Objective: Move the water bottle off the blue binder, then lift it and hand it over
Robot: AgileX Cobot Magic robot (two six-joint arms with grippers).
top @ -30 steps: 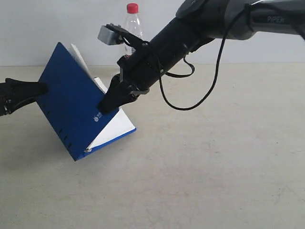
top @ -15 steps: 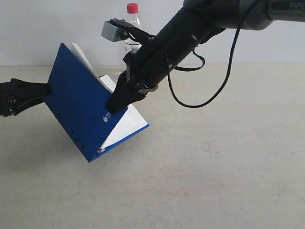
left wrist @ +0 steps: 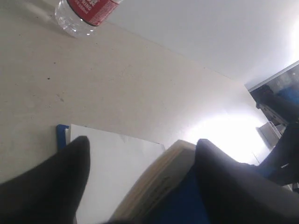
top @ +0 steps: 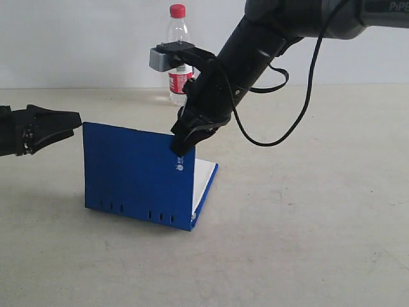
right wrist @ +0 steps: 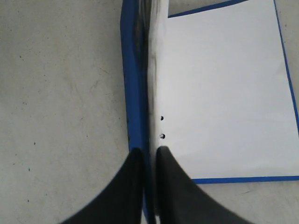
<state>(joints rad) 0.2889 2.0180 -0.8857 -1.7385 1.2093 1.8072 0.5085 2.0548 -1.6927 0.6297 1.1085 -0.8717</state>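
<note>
The water bottle (top: 179, 32), clear with a red cap, stands on the table at the back, off the blue binder (top: 134, 169). The binder is open: its lower cover and white pages lie on the table while its other cover stands upright. My right gripper (top: 179, 146) is shut on that cover's top right corner; the right wrist view shows its fingers (right wrist: 149, 150) pinching the blue binder (right wrist: 133, 84) edge. My left gripper (top: 75, 123) is open just beside the cover's top left corner. The left wrist view has the binder (left wrist: 182, 205) between the spread fingers (left wrist: 140, 140), with the bottle (left wrist: 86, 14) beyond.
The beige table (top: 307, 211) stretches bare to the right and front of the binder. A white wall (top: 77, 38) closes the back. The right arm and its black cable (top: 281, 128) hang over the middle of the table.
The binder has come down from a tilted, lifted pose and moved right; its cover now stands upright. My right gripper moved right and lower with it. The left gripper shifted slightly right.
</note>
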